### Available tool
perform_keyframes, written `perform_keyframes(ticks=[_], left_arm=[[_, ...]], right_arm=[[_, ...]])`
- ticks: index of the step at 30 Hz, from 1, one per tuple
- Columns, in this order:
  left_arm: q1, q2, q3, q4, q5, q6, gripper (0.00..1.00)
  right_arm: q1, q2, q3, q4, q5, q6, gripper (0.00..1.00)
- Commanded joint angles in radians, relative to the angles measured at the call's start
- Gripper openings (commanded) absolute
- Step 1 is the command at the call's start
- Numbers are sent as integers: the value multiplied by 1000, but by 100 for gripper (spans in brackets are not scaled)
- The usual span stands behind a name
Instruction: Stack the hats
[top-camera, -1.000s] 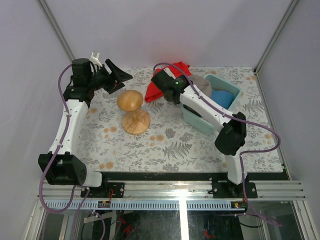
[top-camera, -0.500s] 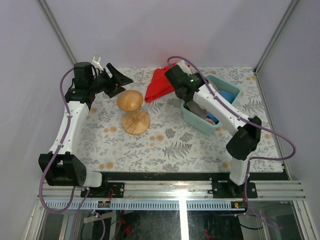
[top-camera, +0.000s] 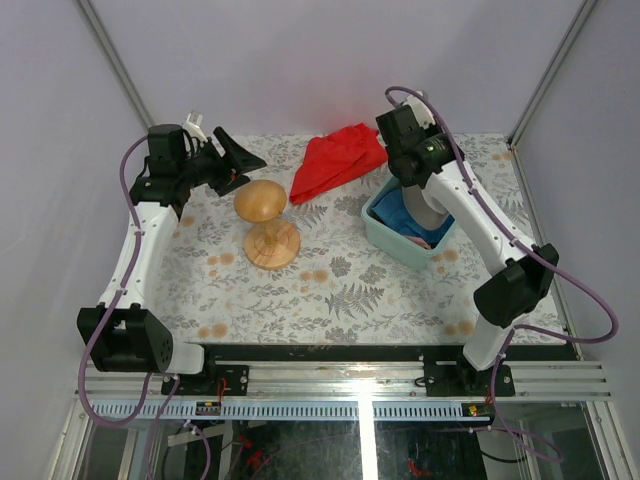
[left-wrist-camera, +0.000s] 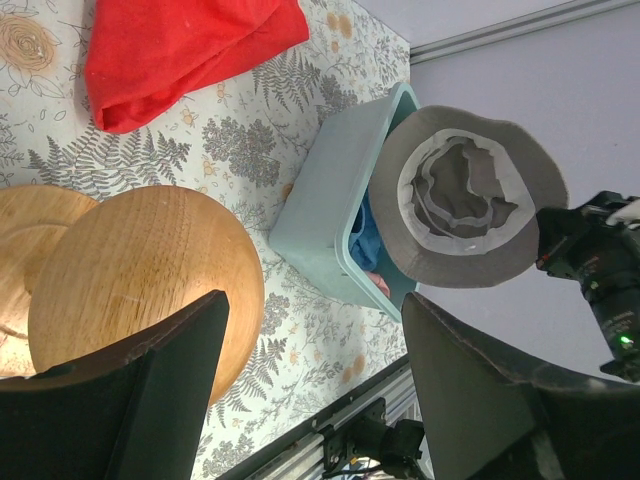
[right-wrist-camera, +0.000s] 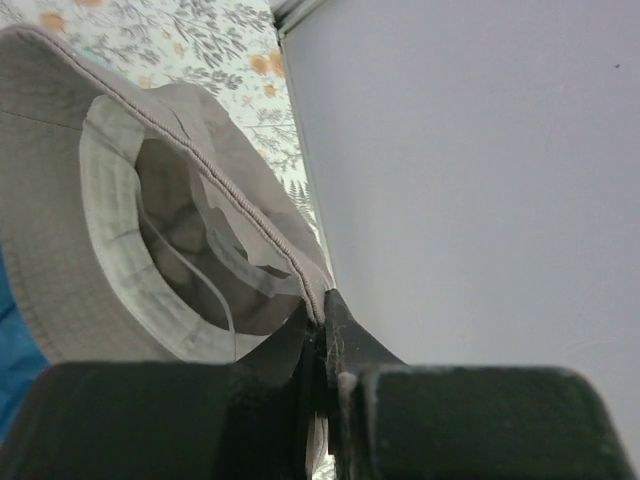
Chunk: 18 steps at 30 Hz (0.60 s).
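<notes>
The soft grey fabric bucket hat (left-wrist-camera: 465, 195) and the teal plastic bin (left-wrist-camera: 325, 205) wall hide parts of the blue fabric hat (left-wrist-camera: 363, 240) and pink fabric hat (left-wrist-camera: 382, 287) inside.

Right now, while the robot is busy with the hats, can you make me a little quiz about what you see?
1. True or false: the grey hat lies flat on the table.
2. What colour is the cloth lying on the table? A green, B red, C yellow.
3. Fill the gap: the left arm's jaws, near the wooden stand, are ___ (open or shut).

Key
1. False: it hangs by its brim from the right arm's jaws, over the teal bin.
2. B.
3. Open.
</notes>
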Motion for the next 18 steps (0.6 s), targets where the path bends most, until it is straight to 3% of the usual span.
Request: perform_keyframes(ticks=[1,6,11,12,14,15,18], left_arm=[[-4,-17,34,-12,13,27,70],[-4,-23,37,-22,14,29,70],[-4,-26,35,-28,4,35,70],[-4,-26,34,-28,2,34,70],[-4,-25,30,-28,3,35,70],[-3,-26,28,-27,2,35,70],[-3,-29,23,-31,-1,41,70]], right_arm=[[6,-10,-58,45,75,-64,0],[101,50,-69,11,41,-30,0],[242,215,148,-180,-89,105,8],[259,242,190,-214,-127,125,15],[273,275,275,-274,-238,173,47],[273,273,290,-281,-279,191,55],[269,171,209,-179,-364,201,66]])
